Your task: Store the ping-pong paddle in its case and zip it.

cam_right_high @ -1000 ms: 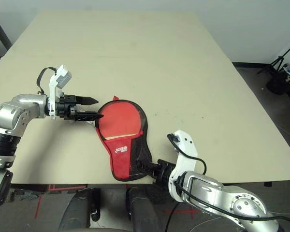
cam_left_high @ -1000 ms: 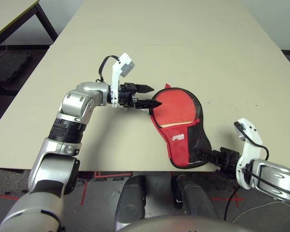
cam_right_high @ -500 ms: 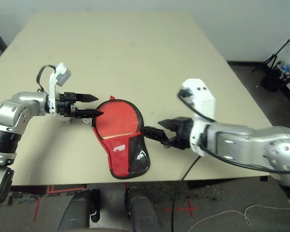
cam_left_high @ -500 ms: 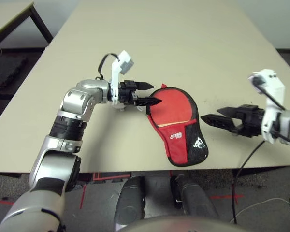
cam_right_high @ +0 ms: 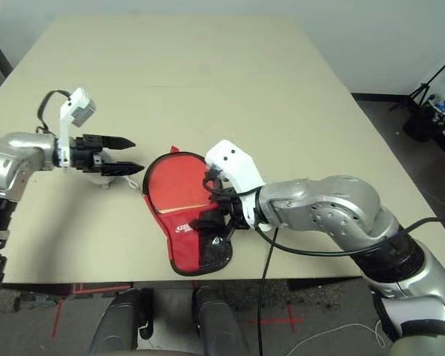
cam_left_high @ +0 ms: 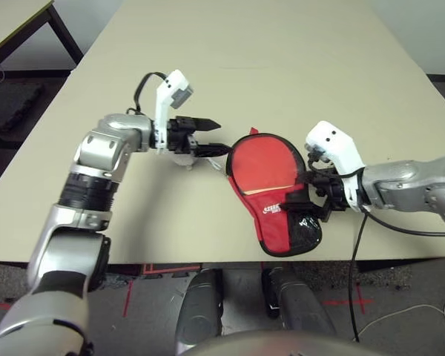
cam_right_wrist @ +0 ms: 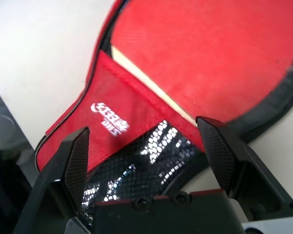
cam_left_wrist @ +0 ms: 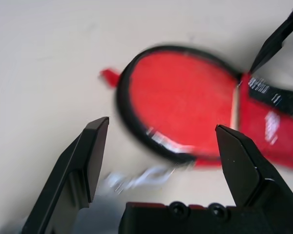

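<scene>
- The case (cam_left_high: 282, 222) lies near the front edge of the beige table (cam_left_high: 282, 67), its flap open at the round end.
- The ping-pong paddle (cam_left_high: 263, 163) sits inside it, red face bared.
- The left gripper (cam_left_high: 210, 136) hovers just left of the case, jaws apart, empty.
- The right gripper (cam_left_high: 305, 199) hangs over the case's mesh pocket (cam_right_wrist: 151, 151), jaws spread wide.
</scene>
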